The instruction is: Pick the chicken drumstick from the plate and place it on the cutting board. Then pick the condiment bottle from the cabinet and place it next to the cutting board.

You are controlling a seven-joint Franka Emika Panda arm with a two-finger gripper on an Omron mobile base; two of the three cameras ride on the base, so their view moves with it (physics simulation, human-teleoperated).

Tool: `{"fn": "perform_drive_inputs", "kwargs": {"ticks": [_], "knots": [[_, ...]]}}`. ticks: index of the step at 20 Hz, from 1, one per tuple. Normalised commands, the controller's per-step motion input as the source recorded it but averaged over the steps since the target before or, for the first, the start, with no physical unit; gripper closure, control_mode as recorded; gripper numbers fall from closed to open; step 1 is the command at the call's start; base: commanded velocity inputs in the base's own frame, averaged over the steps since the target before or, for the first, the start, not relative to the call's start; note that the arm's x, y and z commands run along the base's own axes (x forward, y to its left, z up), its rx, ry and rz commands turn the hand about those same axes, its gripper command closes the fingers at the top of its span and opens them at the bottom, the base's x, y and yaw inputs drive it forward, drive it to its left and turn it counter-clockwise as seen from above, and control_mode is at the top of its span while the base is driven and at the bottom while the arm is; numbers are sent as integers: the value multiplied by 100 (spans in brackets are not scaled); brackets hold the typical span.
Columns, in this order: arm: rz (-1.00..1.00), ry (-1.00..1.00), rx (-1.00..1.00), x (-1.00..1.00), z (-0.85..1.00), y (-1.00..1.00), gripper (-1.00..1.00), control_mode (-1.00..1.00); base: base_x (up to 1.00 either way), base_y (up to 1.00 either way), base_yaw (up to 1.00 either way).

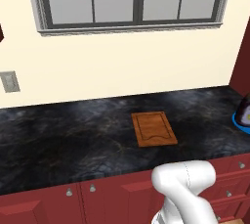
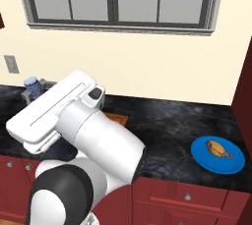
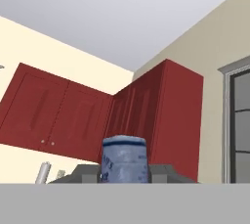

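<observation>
Right base view: arm (image 2: 88,130) hides most of cutting board (image 2: 117,119); tool (image 2: 34,90) state can't tell, w/ blue-grey jar (image 2: 32,84).

The white arm (image 2: 83,135) folds up from its base, forearm reaching left.

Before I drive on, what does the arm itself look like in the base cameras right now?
The glossy white, rounded arm is made of thick tubular links, with a black band at its lower joint, a small dark grey panel near the upper joint, and a thin grey seam line along the flat upper link. No cables show.
</observation>
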Motion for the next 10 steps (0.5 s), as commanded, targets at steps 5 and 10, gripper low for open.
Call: {"fn": "perform_drive_inputs", "kwargs": {"ticks": [5,10], "knots": [[-7,-1,1,29,-20,0,100,-100,0,0,0],[-6,-2,0,36,-21,0,100,-100,0,0,0]]}}
